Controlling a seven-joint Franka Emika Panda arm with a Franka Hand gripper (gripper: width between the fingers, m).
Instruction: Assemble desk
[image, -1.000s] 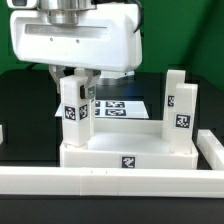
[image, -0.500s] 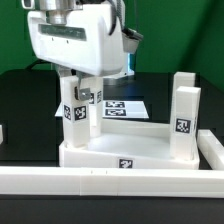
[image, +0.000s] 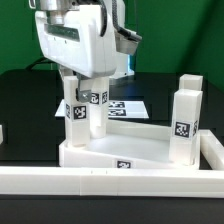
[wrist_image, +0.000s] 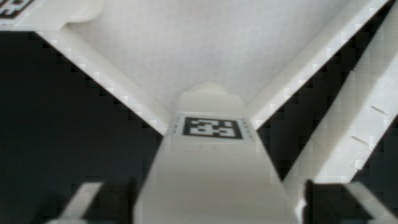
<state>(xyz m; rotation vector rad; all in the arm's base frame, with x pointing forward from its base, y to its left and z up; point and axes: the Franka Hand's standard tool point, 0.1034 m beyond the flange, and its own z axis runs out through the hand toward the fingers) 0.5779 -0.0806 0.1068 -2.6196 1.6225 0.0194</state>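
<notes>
The desk top lies upside down, a white tray with a raised rim, hard against the low white rail. Its white square legs stand up from the corners. Two legs show at the exterior view's right. My gripper is shut on the front leg at the exterior view's left, gripping it near its top. In the wrist view that leg with its tag fills the middle, between my two fingers, and the tray's inner floor lies beyond it.
The low white rail runs along the front and turns back at the exterior view's right. The marker board lies flat on the black table behind the desk top. A small white part sits at the left edge.
My gripper has turned about the upright leg. The desk top has swung a little with it, and the legs at the exterior view's right have shifted.
</notes>
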